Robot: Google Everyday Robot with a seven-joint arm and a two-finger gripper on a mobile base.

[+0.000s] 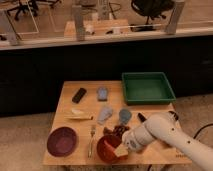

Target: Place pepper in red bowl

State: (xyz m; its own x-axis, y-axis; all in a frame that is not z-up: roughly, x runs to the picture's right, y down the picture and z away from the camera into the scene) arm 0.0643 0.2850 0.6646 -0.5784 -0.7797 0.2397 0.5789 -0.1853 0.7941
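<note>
The red bowl [106,149] sits near the table's front edge, right of centre. My gripper [120,148] is at the end of the white arm [160,132], which reaches in from the right. The gripper is over the bowl's right rim, with a pale tan piece showing at its tip. A dark reddish-brown lump [116,131] lies just behind the bowl, and I cannot tell whether it is the pepper. No pepper shows clearly.
A dark maroon dish [62,141] sits front left with a fork [92,140] beside it. A green tray [148,88] stands back right. A black object [79,95], a blue-grey object [102,93], a grey item [105,114], a teal cup [125,116] and a pale yellow item [78,115] lie mid-table.
</note>
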